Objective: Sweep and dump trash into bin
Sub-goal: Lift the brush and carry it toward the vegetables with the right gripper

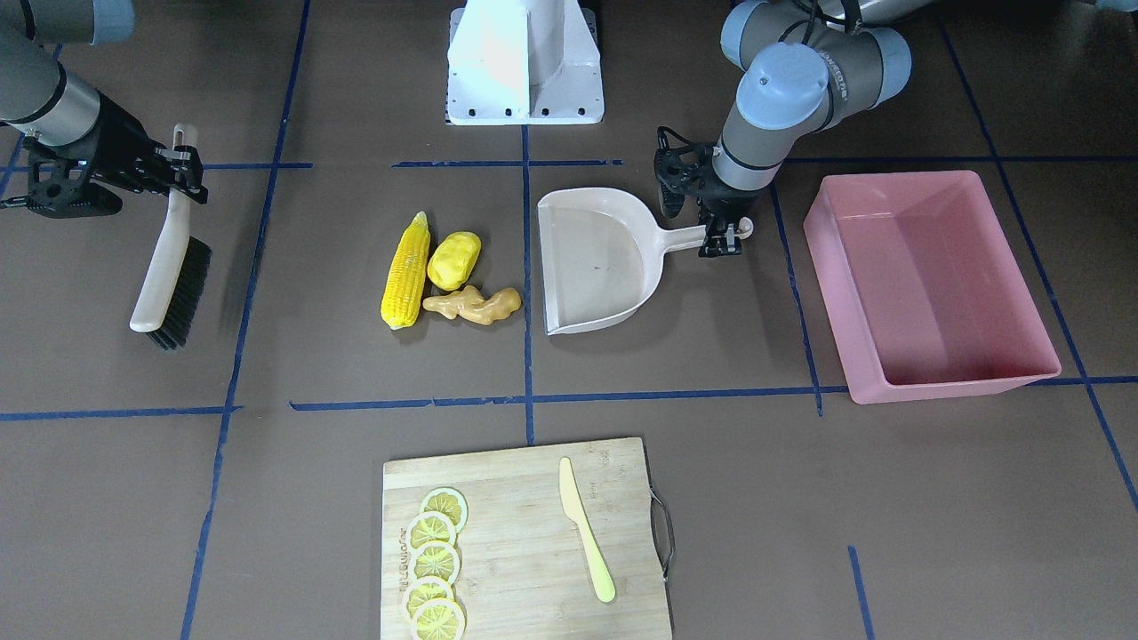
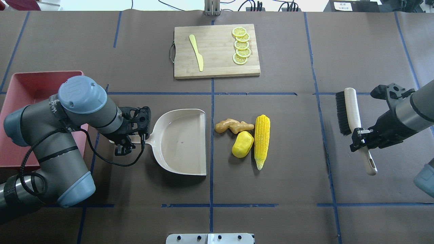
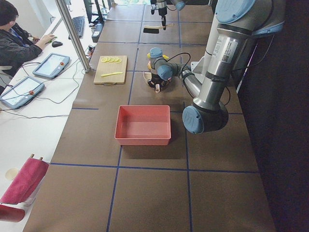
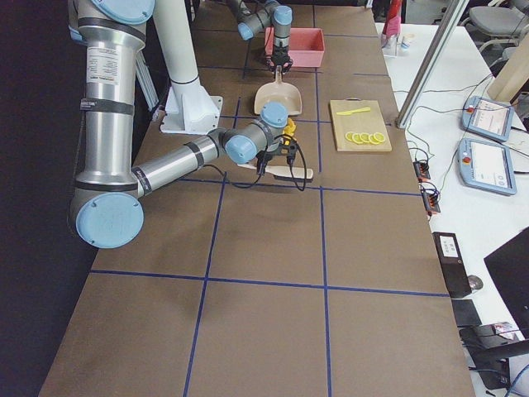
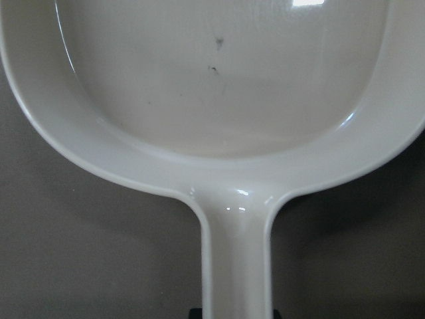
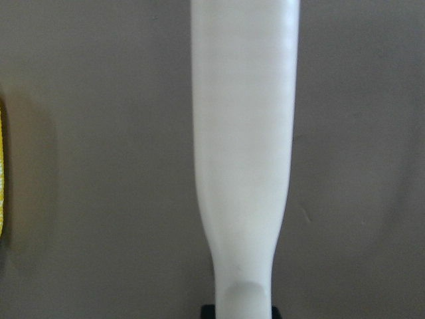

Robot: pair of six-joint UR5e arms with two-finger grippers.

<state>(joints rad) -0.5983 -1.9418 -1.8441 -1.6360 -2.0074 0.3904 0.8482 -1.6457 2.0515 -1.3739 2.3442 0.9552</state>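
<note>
Since yellow toy-food trash (image 2: 242,144) lies 3 o'clock of beige plastic dustpan (image 2: 179,142), my left gripper (image 1: 725,233) clamps handle, mouth that way; right gripper (image 2: 360,134) clamps black-bristled cream brush (image 2: 351,108) beyond.

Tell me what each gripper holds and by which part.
The left gripper holds the dustpan by the end of its handle; the right gripper holds the brush partway along its handle.

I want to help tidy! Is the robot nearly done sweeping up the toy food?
Just started. Done and in hand: the left claw grips the dustpan, the right claw grips the brush. Left: the corn cob, potato and ginger root lie unswept beside the dustpan, and the pink bin is empty.
</note>
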